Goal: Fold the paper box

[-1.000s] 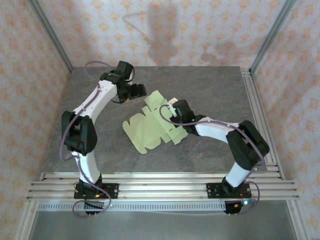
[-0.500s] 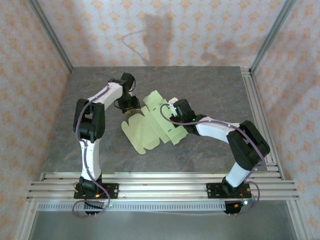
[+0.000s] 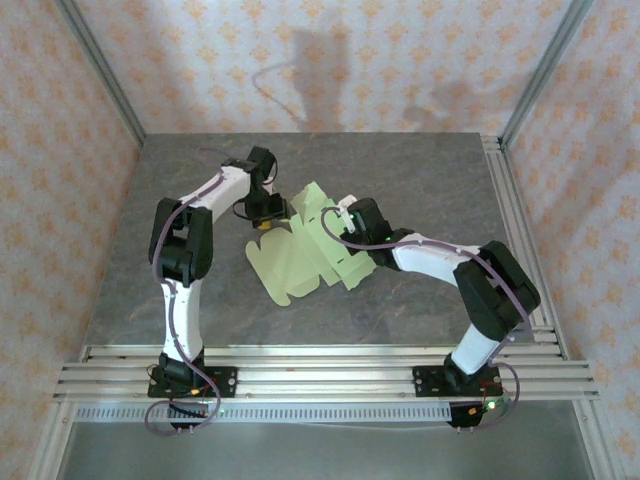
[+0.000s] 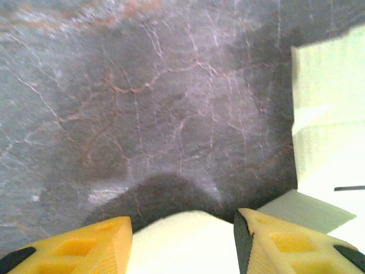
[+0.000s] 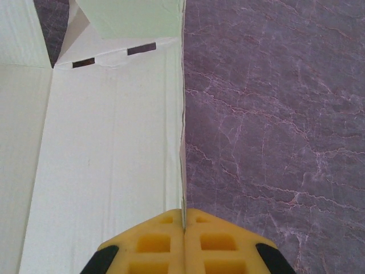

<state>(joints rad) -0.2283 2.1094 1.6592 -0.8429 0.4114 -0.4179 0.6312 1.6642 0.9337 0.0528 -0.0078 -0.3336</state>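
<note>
On table (image 3: 430, 175) centre, paper box (image 3: 295, 265) lies mostly flat, far flap raised. Right gripper (image 5: 183, 220) clamped tight on panel edge. Left gripper (image 4: 182, 225) at far-left corner, jaws apart, rounded tab between them

Table (image 3: 420, 180): paper box (image 3: 295, 262) lies unfolded at the centre, with one flap raised at its far end. Left gripper (image 3: 268, 215): at the box's far-left edge, a rounded tab between its spread fingers. Right gripper (image 3: 345, 222): at the box's right side, clamped on a panel edge.
</note>
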